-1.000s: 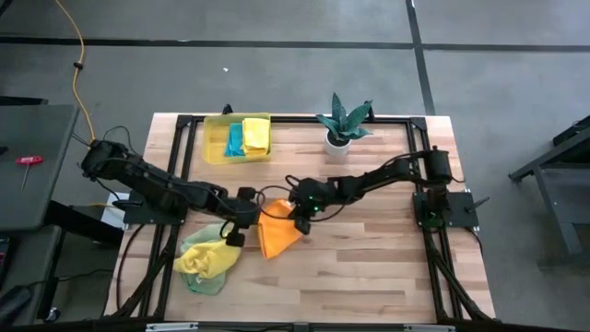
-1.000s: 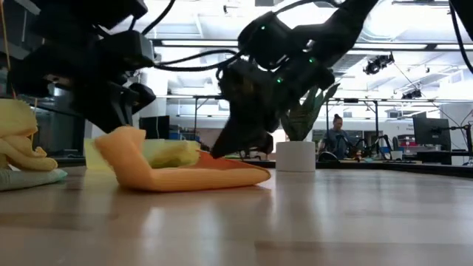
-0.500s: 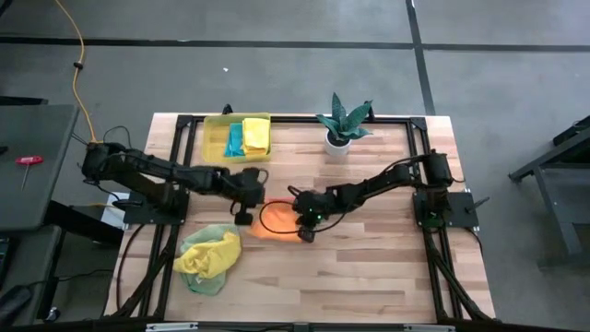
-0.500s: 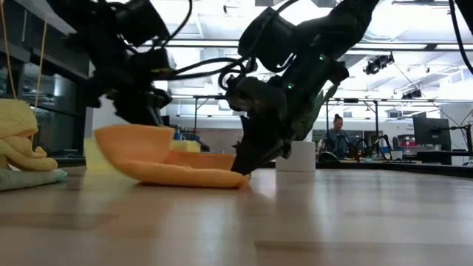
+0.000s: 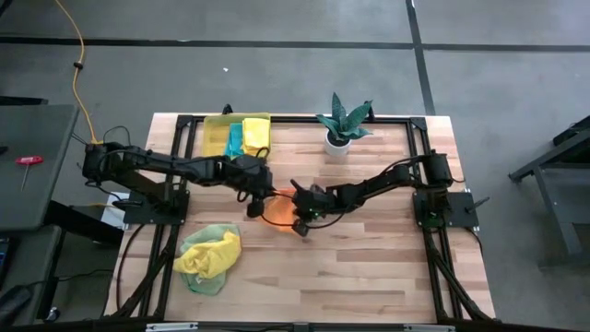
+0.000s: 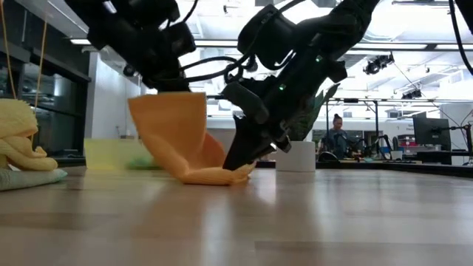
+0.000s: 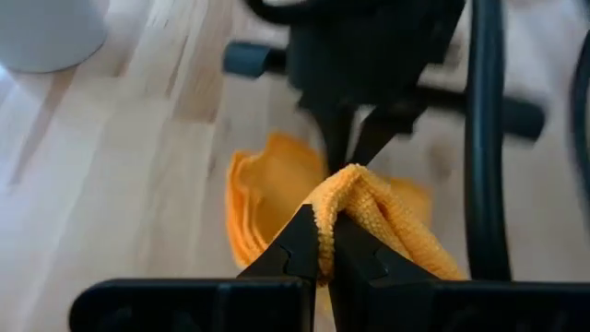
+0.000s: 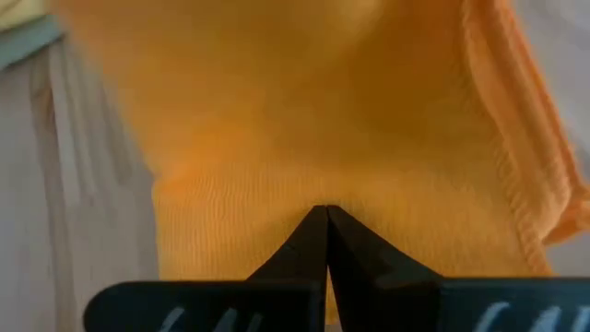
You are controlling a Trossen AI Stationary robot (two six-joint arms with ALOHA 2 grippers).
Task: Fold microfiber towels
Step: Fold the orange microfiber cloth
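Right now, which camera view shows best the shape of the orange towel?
The low view: the orange towel rises from the table. In the high view the arms hide most of it; the wrist views show only close patches.

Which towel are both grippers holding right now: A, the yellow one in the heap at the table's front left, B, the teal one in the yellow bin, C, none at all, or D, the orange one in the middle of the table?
D: the left gripper is shut on a raised edge of the orange towel, and the right gripper pinches its low end by the table.
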